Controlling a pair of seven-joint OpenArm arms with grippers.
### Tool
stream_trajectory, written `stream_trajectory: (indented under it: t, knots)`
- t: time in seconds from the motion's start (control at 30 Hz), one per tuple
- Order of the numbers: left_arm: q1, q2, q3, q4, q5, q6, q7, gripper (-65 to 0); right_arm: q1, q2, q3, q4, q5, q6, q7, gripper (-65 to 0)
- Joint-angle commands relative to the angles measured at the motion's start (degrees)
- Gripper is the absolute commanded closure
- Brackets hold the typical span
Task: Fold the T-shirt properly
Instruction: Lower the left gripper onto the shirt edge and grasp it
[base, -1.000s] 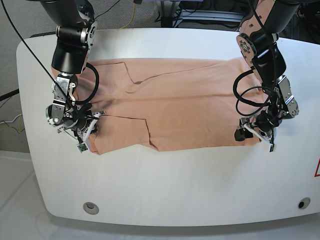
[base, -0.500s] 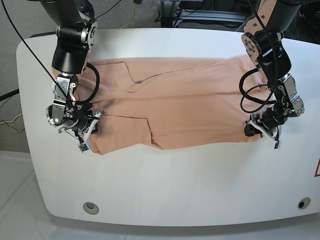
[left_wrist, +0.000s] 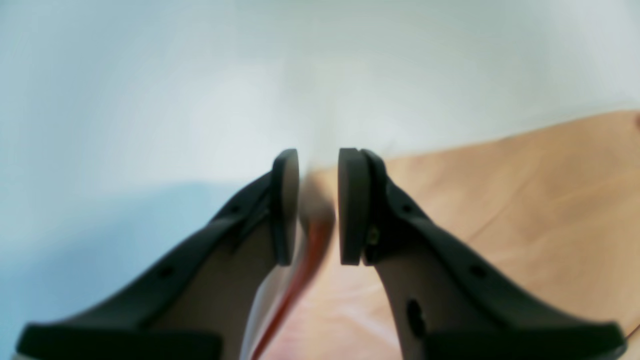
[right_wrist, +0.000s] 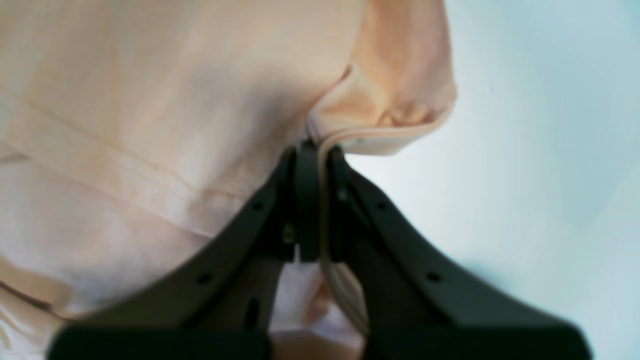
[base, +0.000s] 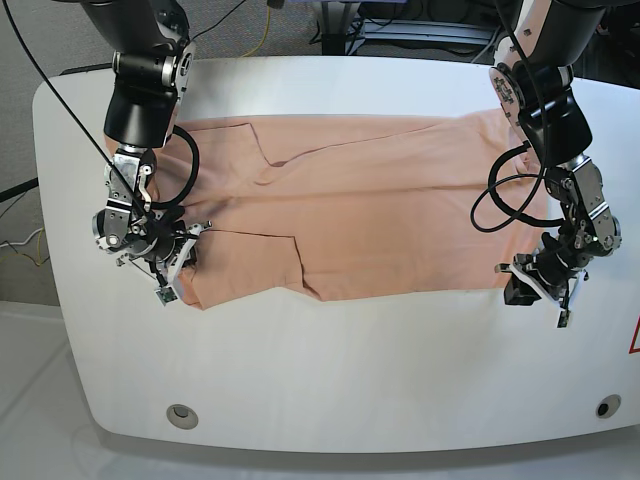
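Observation:
The peach T-shirt (base: 380, 220) lies spread sideways across the white table (base: 330, 370), wrinkled, with a folded flap near its front edge. My right gripper (base: 168, 283) is at the shirt's front left corner. In the right wrist view that gripper (right_wrist: 312, 150) is shut on the hem of the T-shirt (right_wrist: 175, 100). My left gripper (base: 540, 292) sits at the shirt's front right corner, just off the cloth. In the left wrist view the left gripper (left_wrist: 318, 152) has its jaws close together, and a blurred fold of the T-shirt (left_wrist: 525, 200) stands between the pads.
The table's rounded front edge carries two round holes (base: 181, 415) (base: 607, 407). A red mark (base: 635, 335) shows at the right border. Cables and equipment lie behind the far edge. Both arms (base: 145, 100) (base: 540, 100) reach down from the back.
My left gripper has narrowed its jaws and moved toward the front right. The right gripper has stayed where it was, still shut.

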Motion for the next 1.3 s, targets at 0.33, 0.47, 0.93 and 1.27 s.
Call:
stream_trajectory:
  t: [0.33, 0.47, 0.93, 1.27]
  knots:
    - [-1.3, 0.3, 2.9, 1.5, -0.8, -0.2, -1.0, -11.5, -0.6, -0.8, 0.1, 8.2, 0.0, -0.3, 0.5, 0.0]
    - [-1.3, 0.3, 3.9, 1.5, -0.8, -0.2, -1.0, -11.7, -0.8, -0.9, 0.2, 9.0, 0.0, -0.3, -0.5, 0.0]
    - [4.0, -2.2, 8.0, 7.4, 1.9, 0.0, -1.0, -28.7, -1.8, -0.9, 0.2, 9.1, 0.1, -0.3, -1.5, 0.0]
    - [9.8, -2.2, 8.1, 17.8, 6.5, 5.5, -3.6, -49.7, -1.9, -0.9, 0.1, 9.1, 0.2, -0.3, -1.5, 0.0]
